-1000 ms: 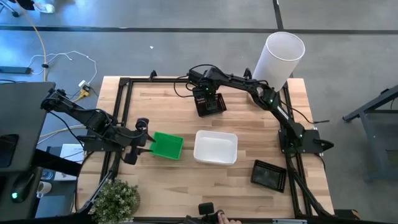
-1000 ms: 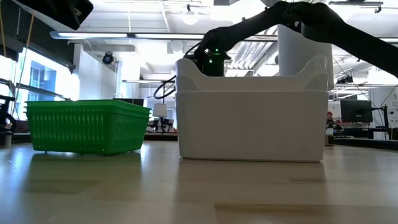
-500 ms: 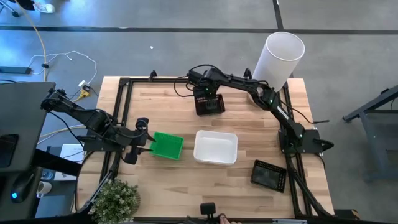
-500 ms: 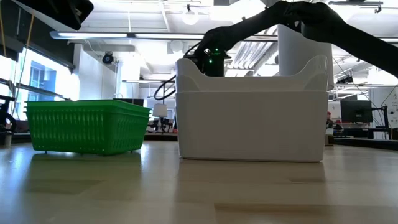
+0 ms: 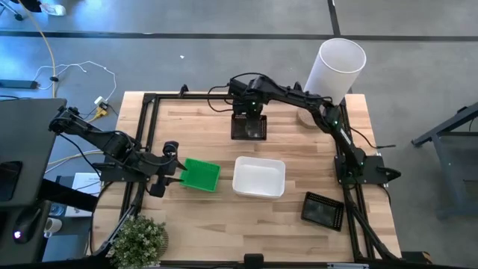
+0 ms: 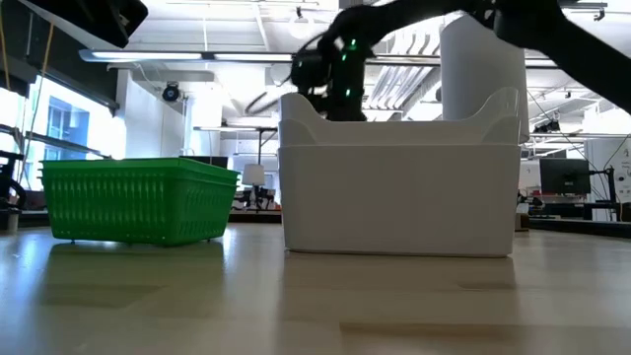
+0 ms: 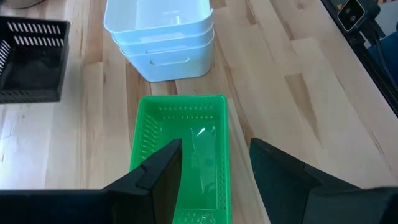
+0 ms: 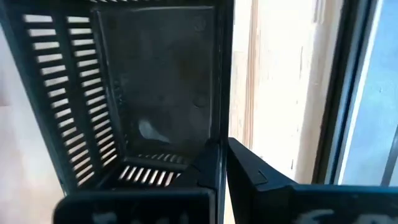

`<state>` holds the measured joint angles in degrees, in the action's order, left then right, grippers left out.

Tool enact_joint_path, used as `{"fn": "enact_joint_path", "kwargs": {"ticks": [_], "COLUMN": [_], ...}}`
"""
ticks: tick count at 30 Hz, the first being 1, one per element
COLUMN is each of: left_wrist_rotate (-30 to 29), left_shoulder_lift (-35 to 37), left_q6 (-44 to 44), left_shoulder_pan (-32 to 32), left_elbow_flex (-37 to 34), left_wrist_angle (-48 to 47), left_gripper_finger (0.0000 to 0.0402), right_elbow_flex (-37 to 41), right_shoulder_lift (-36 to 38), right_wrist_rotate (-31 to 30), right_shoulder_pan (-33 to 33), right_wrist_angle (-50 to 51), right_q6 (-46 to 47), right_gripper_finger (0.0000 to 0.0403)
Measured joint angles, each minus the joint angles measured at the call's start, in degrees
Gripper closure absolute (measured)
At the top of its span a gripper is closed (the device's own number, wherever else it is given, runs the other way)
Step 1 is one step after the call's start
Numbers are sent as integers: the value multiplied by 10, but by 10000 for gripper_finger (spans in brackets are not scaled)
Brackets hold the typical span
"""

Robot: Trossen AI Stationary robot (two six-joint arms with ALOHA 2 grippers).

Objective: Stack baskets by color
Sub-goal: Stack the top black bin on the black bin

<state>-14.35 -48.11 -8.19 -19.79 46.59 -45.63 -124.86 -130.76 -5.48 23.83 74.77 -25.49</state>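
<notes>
Baskets (image 5: 248,128) (slatted black plastic), rectangular

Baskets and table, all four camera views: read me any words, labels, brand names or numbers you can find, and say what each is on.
None can be read: no text shows on the green basket, white baskets, black baskets or table.
</notes>
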Motion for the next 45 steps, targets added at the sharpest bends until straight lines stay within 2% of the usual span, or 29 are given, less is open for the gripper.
{"fn": "enact_joint_path", "kwargs": {"ticks": [7,14,27,35,45], "left_wrist_rotate": [0,0,0,0,3], "left_shoulder_lift": [0,0,0,0,0], "left_q6": [2,2,-2,-28,-38], "left_shoulder_pan": [0,0,0,0,0], "left_elbow_flex": [0,0,0,0,0], "left_wrist_angle": [0,0,0,0,0], "left_gripper_finger": [225,225,225,225,225], "right_elbow_flex": [0,0,0,1,1], "right_shoulder_lift": [58,122,237,269,271], "right_wrist_rotate": [13,57,66,80,79], "right_shoulder_pan": [-17,-38,-98,-143,-207], "right_wrist_angle": [39,100,153,153,153], "right_q6": [34,77,157,195,243], "right_gripper_finger": [402,403,403,403,403]}}
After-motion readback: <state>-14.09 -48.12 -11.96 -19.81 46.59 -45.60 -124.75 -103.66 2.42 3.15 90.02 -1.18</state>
